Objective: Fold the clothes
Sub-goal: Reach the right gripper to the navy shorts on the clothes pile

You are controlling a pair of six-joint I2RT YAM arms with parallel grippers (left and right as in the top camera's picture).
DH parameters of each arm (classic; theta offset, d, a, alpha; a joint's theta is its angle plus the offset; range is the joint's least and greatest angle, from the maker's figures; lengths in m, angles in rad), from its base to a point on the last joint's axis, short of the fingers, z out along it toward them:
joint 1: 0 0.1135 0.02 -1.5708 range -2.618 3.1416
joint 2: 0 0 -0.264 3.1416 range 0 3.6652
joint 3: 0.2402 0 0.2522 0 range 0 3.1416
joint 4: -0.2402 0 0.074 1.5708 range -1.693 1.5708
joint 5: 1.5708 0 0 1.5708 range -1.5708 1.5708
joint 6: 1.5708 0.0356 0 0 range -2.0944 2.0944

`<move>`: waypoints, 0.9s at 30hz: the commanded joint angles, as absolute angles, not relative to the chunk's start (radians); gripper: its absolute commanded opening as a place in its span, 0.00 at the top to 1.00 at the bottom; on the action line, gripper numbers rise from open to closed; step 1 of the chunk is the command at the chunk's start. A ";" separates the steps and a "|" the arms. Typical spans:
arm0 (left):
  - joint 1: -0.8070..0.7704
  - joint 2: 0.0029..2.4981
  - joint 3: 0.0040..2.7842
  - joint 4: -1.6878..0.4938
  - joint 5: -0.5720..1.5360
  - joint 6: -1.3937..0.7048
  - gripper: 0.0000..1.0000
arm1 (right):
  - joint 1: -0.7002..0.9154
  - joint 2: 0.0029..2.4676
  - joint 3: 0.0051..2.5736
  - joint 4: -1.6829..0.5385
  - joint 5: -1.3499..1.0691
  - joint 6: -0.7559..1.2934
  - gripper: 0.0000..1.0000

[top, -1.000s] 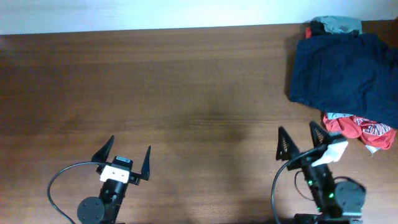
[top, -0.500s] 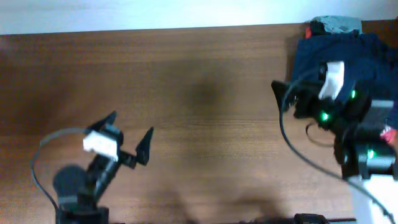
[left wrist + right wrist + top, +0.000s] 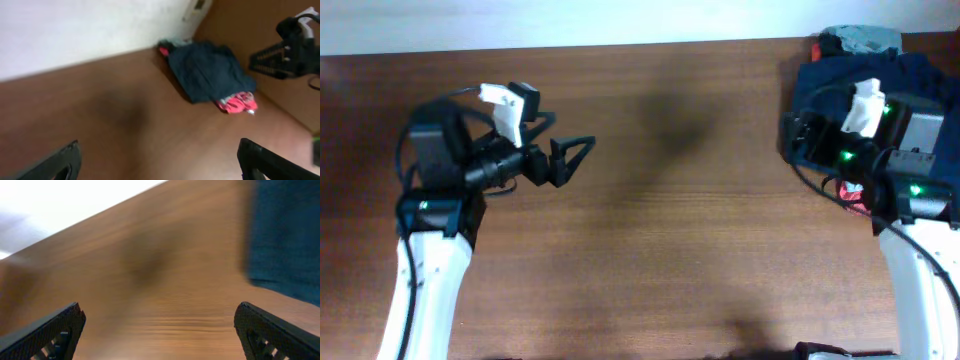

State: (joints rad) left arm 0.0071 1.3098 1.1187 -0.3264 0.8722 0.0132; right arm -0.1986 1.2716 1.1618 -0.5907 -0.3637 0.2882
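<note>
Clothes (image 3: pixel 210 75) are piled at the far right corner of the table (image 3: pixel 650 230). A navy garment (image 3: pixel 820 80) is laid on top, a red garment (image 3: pixel 237 103) is seen poking out from its near edge, and a grey-green piece (image 3: pixel 860 38) is tucked at the far side. Nothing is yet spread flat or folded, so the task is judged to be at its very start.

The right gripper (image 3: pixel 157 314) is held by the left edge of the navy garment, its fingers spread wide with nothing between them. Only bare wood and the navy edge are seen past them. That stance is judged to be a readiness to reach down and take a garment.

The left gripper (image 3: pixel 159 149) is held over the left half of the table, well apart from the clothes and turned toward them, likewise spread and empty. It is presumably kept there so that the middle of the table is left free for folding. A single layer will need to be pinched, since the pieces overlap and more than one could be lifted together.
</note>
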 commanded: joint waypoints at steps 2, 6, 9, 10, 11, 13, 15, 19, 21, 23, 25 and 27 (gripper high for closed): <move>0.004 1.399 1.134 -0.362 0.946 0.011 0.01 | -0.265 1.350 1.180 -0.588 -0.123 0.367 0.01; 0.004 1.448 1.134 -0.356 0.984 0.011 0.01 | -0.334 1.457 1.180 -0.587 -0.066 0.449 0.01; 0.004 1.457 1.134 -0.331 0.964 0.011 0.01 | -0.393 1.544 1.180 -0.584 -0.066 0.493 0.05; 0.004 1.457 1.134 -0.325 0.958 0.011 0.01 | -0.411 1.570 1.180 -0.577 -0.066 0.500 0.07; 0.003 1.457 1.134 -0.323 0.947 0.011 0.01 | -0.426 1.594 1.180 -0.564 -0.066 0.500 0.08; 0.002 1.457 1.134 -0.324 0.917 0.010 0.01 | -0.452 1.638 1.180 -0.538 -0.061 0.499 0.10; 0.001 1.457 1.134 -0.328 0.887 0.010 0.01 | -0.469 1.671 1.180 -0.523 -0.036 0.499 0.12; -0.012 1.457 1.134 -0.329 0.812 -0.014 0.01 | -0.493 1.711 1.179 -0.532 0.035 0.547 0.12; -0.020 1.457 1.134 -0.331 0.778 -0.016 0.01 | -0.499 1.713 1.179 -0.532 0.042 0.579 0.12; -0.032 1.457 1.134 -0.331 0.749 -0.016 0.01 | -0.505 1.713 1.179 -0.532 0.046 0.617 0.12; -0.044 1.457 1.134 -0.332 0.729 -0.016 0.01 | -0.510 1.714 1.179 -0.531 0.045 0.648 0.12; -0.054 1.457 1.134 -0.334 0.711 -0.016 0.01 | -0.511 1.717 1.179 -0.516 0.039 0.653 0.11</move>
State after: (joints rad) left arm -0.0395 1.4574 1.1194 -0.3332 0.7673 -0.0051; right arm -0.5018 1.7096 1.1622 -0.5270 0.0120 0.5995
